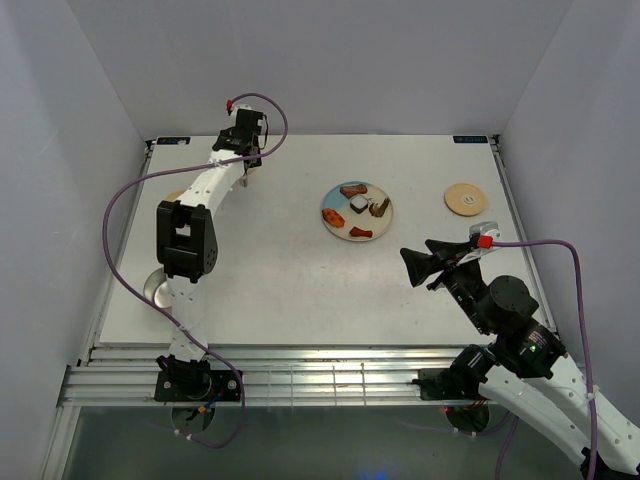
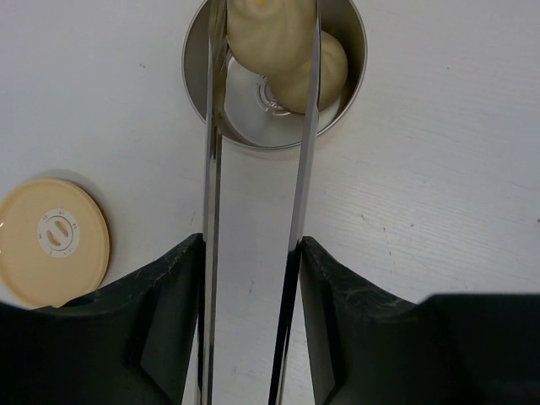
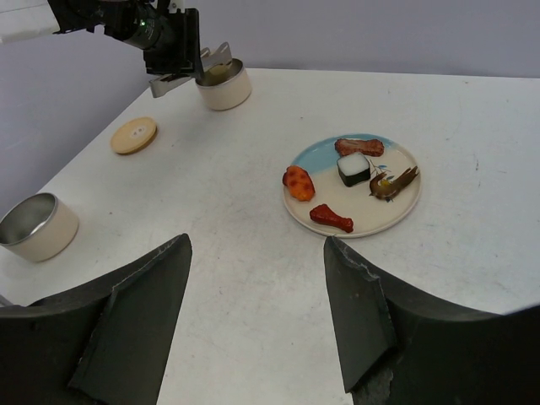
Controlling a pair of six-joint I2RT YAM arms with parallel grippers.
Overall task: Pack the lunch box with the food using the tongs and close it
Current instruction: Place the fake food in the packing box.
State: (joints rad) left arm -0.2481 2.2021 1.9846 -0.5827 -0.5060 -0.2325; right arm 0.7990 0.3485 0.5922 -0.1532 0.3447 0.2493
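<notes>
White tabletop (image 1: 280, 250), grey walls (image 1: 300, 60) round it. Upper left of the top view, the tongs (image 2: 211, 219) are pinched between the left gripper's (image 2: 251, 249) fingers, with the tips either side of a pale food piece (image 2: 283, 42) inside a steel tin (image 2: 196, 76). Plate (image 3: 380, 215) with more bits sits mid-table. Right gripper (image 3: 256, 240) hangs open at the lower right.

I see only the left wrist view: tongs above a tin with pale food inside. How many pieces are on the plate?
Observer: Five pieces lie on the plate: two brown, one orange, one red, one white-and-dark.
Operator: Where is the second tin?
Observer: It stands on the near left part of the table.
</notes>
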